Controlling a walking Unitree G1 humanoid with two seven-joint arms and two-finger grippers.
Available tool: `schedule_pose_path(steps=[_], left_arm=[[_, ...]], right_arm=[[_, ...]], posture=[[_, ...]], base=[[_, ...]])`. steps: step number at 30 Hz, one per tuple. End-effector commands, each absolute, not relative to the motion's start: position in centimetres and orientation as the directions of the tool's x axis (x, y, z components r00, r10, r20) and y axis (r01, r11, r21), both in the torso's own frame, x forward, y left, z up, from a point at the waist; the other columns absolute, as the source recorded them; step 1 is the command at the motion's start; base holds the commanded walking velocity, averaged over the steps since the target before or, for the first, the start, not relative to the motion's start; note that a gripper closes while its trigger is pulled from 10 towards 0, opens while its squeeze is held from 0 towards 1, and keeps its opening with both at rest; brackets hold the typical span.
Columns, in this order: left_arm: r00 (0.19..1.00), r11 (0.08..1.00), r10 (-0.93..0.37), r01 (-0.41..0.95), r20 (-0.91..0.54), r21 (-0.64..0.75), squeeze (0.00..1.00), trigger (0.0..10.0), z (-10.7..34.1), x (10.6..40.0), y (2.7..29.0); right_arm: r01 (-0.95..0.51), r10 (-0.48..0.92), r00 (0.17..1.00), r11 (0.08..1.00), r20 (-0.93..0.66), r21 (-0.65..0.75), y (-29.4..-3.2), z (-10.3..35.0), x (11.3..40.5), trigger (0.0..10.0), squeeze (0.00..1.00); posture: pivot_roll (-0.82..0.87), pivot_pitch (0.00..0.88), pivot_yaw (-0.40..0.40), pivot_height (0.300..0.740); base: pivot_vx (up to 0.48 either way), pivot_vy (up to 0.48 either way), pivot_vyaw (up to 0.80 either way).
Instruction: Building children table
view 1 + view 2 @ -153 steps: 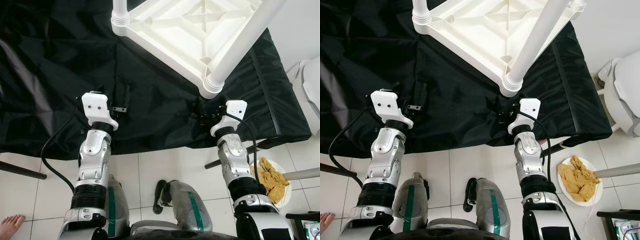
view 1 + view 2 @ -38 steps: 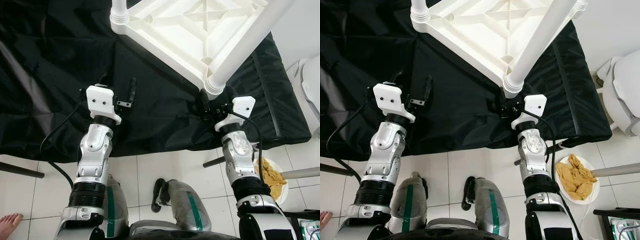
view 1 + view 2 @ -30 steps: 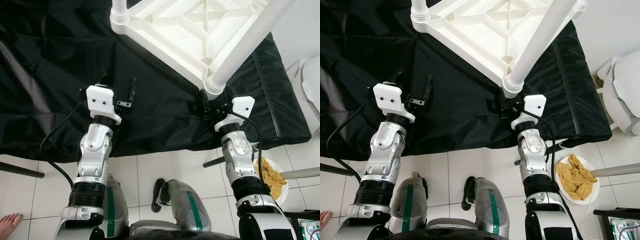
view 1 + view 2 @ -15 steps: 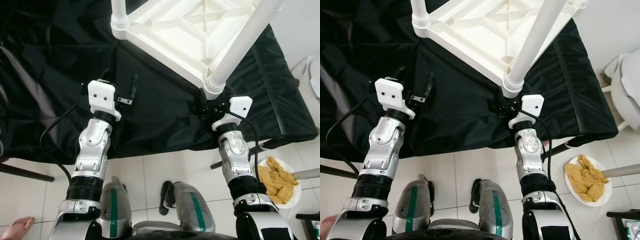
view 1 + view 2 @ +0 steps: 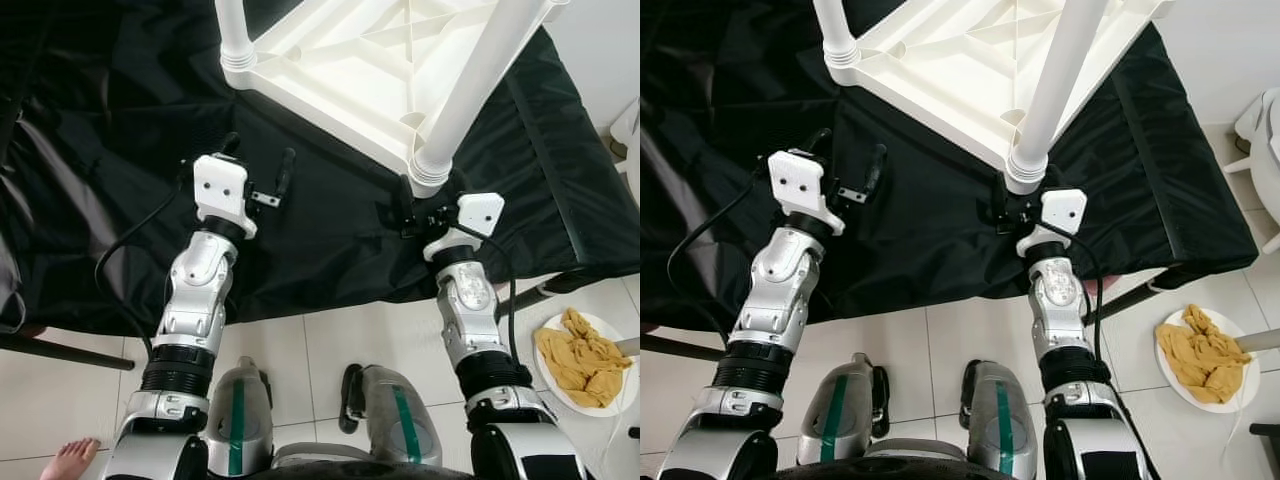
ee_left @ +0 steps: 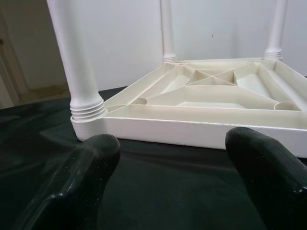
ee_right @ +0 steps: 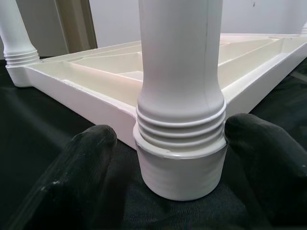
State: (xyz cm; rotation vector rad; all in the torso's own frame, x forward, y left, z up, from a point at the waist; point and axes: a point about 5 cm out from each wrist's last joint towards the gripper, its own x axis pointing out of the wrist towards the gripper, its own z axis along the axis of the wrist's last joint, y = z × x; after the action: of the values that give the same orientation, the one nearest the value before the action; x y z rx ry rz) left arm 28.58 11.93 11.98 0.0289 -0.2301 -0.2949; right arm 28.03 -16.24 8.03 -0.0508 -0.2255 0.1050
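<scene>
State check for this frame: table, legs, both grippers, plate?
Table: upside down on black cloth.
Near leg: upright, seated in its corner.
Right gripper: open, fingers either side of that leg's base.
Left gripper: open, short of the table edge.
Plate: holds yellow cloth.

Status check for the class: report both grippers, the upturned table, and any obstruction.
Left gripper open, short of table. Right gripper open, straddling near leg's base. Nothing between.
</scene>
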Motion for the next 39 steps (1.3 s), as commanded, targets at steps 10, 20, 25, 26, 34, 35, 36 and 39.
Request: schedule_pose_path(steps=[10, 20, 25, 26, 34, 35, 36, 39], left_arm=[[0.909, 0.923, -0.384, 0.376, 0.160, 0.079, 0.00, 10.0, 11.2, 28.4, 11.9], [0.900, 0.913, -0.408, 0.399, 0.153, 0.090, 0.00, 10.0, 11.4, 28.7, 11.8], [0.899, 0.912, -0.409, 0.400, 0.156, 0.091, 0.00, 10.0, 11.6, 28.9, 11.8], [0.899, 0.912, -0.409, 0.399, 0.158, 0.095, 0.00, 10.0, 11.6, 29.0, 11.8], [0.904, 0.919, -0.394, 0.383, 0.165, 0.093, 0.00, 10.0, 11.8, 29.2, 12.0], [0.907, 0.923, -0.385, 0.375, 0.169, 0.091, 0.00, 10.0, 11.8, 29.2, 12.1], [0.910, 0.926, -0.377, 0.367, 0.171, 0.088, 0.00, 10.0, 11.8, 29.2, 12.2], [0.915, 0.932, -0.361, 0.354, 0.178, 0.075, 0.00, 10.0, 11.8, 29.1, 12.1]], right_arm=[[-0.091, 0.104, 0.967, 0.994, 0.232, -0.064, -15.6, 8.0, 28.2, 10.0, 0.00], [-0.085, 0.100, 0.969, 0.994, 0.227, -0.075, -15.6, 7.9, 28.3, 10.0, 0.00], [-0.082, 0.098, 0.968, 0.994, 0.231, -0.079, -15.6, 8.0, 28.6, 10.0, 0.00], [-0.081, 0.097, 0.968, 0.994, 0.232, -0.078, -15.6, 8.0, 28.7, 10.0, 0.00], [-0.070, 0.088, 0.968, 0.994, 0.236, -0.081, -15.7, 8.2, 29.0, 10.0, 0.00], [-0.067, 0.084, 0.968, 0.995, 0.236, -0.079, -15.8, 8.3, 29.0, 10.0, 0.00], [-0.066, 0.082, 0.968, 0.995, 0.235, -0.078, -15.9, 8.3, 29.0, 10.0, 0.00], [-0.064, 0.082, 0.969, 0.995, 0.234, -0.082, -16.0, 8.3, 29.0, 10.0, 0.00]], posture=[[-0.03, 0.029, 0.124, 0.740], [-0.03, 0.024, 0.149, 0.740], [-0.03, 0.021, 0.147, 0.740], [-0.03, 0.019, 0.146, 0.740], [-0.02, 0.019, 0.120, 0.740], [-0.01, 0.019, 0.111, 0.740], [-0.01, 0.019, 0.108, 0.740], [0.00, 0.020, 0.090, 0.740]], base=[[0.000, 0.000, 0.00], [0.000, 0.000, 0.00], [0.000, 0.000, 0.00], [0.000, 0.000, 0.00], [0.000, 0.000, 0.00], [0.000, 0.000, 0.00], [0.000, 0.000, 0.00], [0.000, 0.000, 0.00]])
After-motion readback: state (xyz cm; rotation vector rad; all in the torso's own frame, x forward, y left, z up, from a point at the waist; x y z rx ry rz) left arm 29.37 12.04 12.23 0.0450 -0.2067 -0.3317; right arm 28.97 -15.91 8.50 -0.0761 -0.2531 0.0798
